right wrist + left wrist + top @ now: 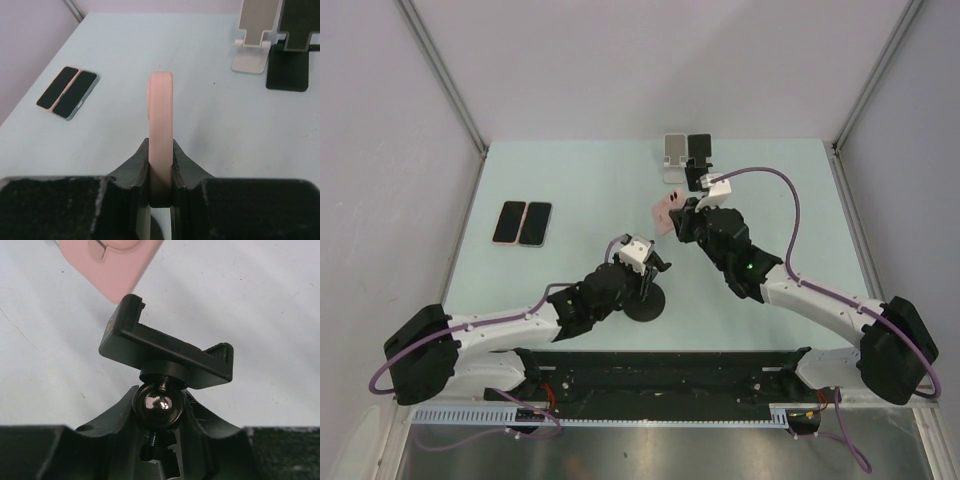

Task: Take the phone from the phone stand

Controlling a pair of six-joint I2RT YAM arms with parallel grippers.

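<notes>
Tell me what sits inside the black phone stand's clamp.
Nothing: the phone stand has an empty clamp, bare table behind. The pink phone is pinched in the right hand. Below its ball joint, the stand is covered by the left hand.

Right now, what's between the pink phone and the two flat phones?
Only bare table between pink phone and flat phones, seen from right wrist view.

Left wrist view. Centre of frame: the black clamp (pixel 165 352) of the phone stand, tilted down to the right, seated on a shiny ball joint (pixel 159 404). Lower frame: the left gripper (pixel 160 412), its dark fingers (pixel 112 417) holding the stand just below the joint from both sides. Upper left: a corner of the pink phone (pixel 117 265), just above the clamp's raised end. Background: pale table (pixel 250 295).
</notes>
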